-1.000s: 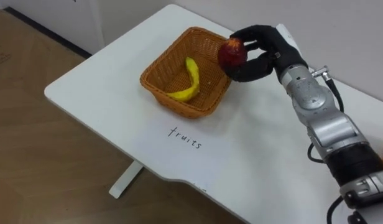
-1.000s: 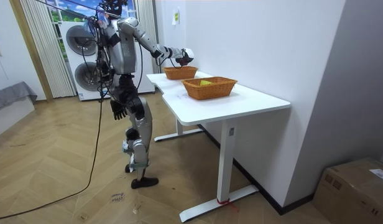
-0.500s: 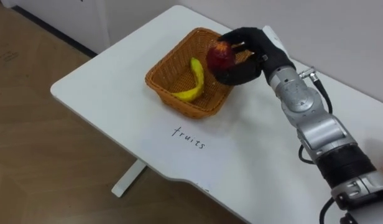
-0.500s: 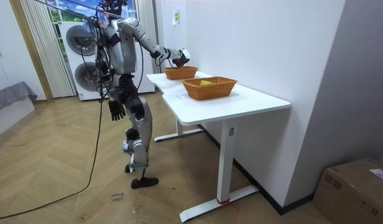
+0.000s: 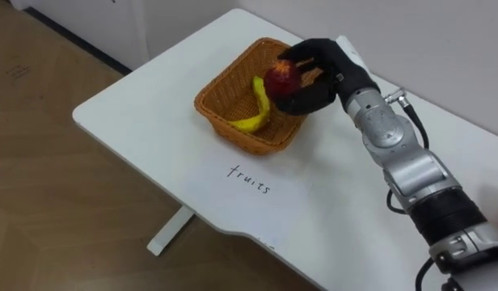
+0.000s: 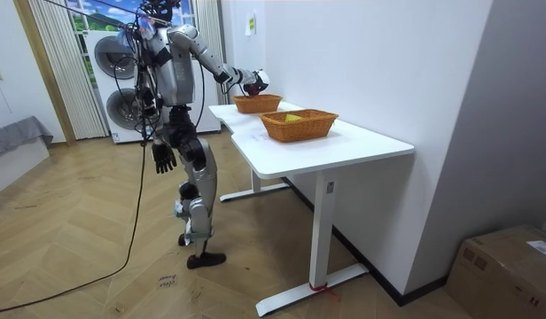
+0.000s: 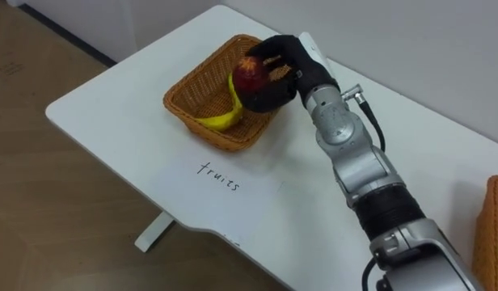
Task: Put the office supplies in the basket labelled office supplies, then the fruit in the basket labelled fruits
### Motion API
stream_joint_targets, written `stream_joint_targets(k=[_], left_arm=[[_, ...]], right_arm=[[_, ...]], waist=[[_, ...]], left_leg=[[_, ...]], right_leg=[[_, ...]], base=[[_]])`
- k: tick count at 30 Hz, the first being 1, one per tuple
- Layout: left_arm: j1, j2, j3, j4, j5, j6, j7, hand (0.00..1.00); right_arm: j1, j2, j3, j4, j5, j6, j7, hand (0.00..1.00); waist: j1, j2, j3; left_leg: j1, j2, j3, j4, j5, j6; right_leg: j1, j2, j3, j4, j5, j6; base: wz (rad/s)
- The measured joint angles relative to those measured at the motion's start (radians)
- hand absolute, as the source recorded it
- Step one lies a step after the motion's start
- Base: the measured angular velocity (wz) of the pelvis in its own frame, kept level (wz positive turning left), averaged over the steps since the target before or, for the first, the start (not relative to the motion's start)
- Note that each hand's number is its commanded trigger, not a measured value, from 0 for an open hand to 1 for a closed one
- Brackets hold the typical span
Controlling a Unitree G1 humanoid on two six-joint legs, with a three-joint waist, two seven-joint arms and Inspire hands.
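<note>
1. The right hand [image 5: 328, 71] is curled around a red apple [image 5: 281, 78]. Its fingers arch over the top of the fruit and its thumb wraps underneath, so it has a firm grasp.
2. The hand holds the apple above the inside of a wicker basket [image 5: 239, 137], over the far right part and just within the rim.
3. The apple seems to hang clear of the basket floor, but the hand hides its underside, so I cannot be sure.
4. A yellow banana [image 5: 263, 109] lies curved in the basket, just beside and below the apple. Its upper end is close to the fruit's left side.
5. The basket sits near the left end of the white tabletop [image 5: 144, 113]. A handwritten word is on the surface just in front of it.
6. The right forearm comes in from the lower right and crosses the tabletop at a slant, with the wrist just to the right of the basket's right rim.
7. In the room view, the robot stands on the wooden floor at the room view's left of the tabletop. Its right arm stretches out to the farther basket.
8. A second basket [image 6: 298, 125] stands nearer the camera on the same tabletop, well apart from the first. It holds something yellowish, too small to name.
9. The left hand [image 6: 164, 158] hangs beside the robot's hip, away from the tabletop, and it is open.
</note>
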Motion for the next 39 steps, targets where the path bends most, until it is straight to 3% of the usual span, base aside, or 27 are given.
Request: stream_joint_targets(k=[12,27,39], left_arm=[[0.000,0.000,0.002,0.000,0.002,0.000,-0.004,0.00],[-0.006,0.001,0.008,-0.002,0.085,-0.001,-0.049,0.00],[0.003,0.002,0.023,-0.043,0.078,-0.004,-0.048,0.00]], right_arm=[[0.000,0.000,0.000,0.000,-0.002,0.000,0.007,0.00],[0.000,-0.001,-0.005,-0.005,-0.003,-0.001,0.007,0.00],[0.001,-0.011,-0.078,-0.132,0.039,-0.002,-0.007,0.00]], waist=[[-0.001,0.002,0.0011],[-0.002,-0.001,-0.0008],[-0.059,0.006,-0.0049]], left_leg=[[0.001,0.000,0.001,0.002,0.000,0.000],[0.000,0.001,0.001,0.004,0.000,0.000],[0.019,0.002,0.011,0.016,-0.010,0.002]], right_leg=[[0.002,0.000,0.001,0.000,0.000,0.000],[0.001,0.000,0.002,0.000,0.000,0.000],[0.023,0.002,0.014,0.002,0.000,0.000]], base=[[0.00],[0.00],[-0.02]])
